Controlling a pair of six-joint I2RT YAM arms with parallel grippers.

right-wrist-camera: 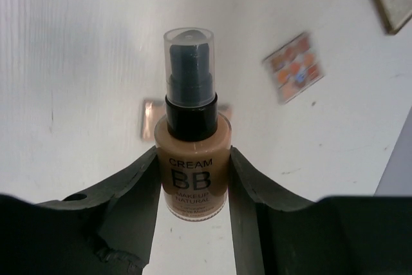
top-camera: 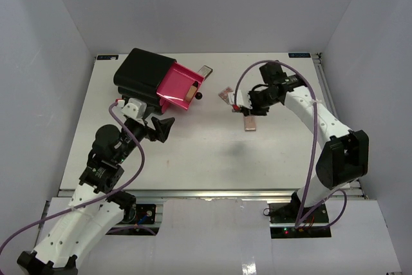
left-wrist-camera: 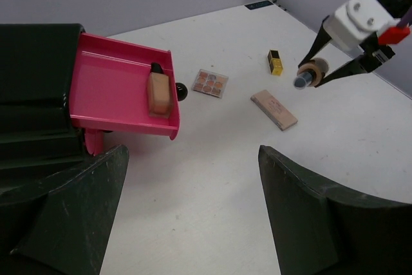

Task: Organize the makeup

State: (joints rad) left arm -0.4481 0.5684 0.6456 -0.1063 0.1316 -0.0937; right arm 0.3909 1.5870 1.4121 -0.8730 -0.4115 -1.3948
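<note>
My right gripper [right-wrist-camera: 193,162] squeezes the beige bottle [right-wrist-camera: 192,140], snug between both jaws; my left gripper [left-wrist-camera: 193,207] gapes wide near the pink drawer [left-wrist-camera: 116,78].

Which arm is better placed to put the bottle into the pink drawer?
Right. The right gripper is shut on the bottle, so it probably only needs to carry it to the open drawer. The left gripper is open and empty near the drawer.
</note>
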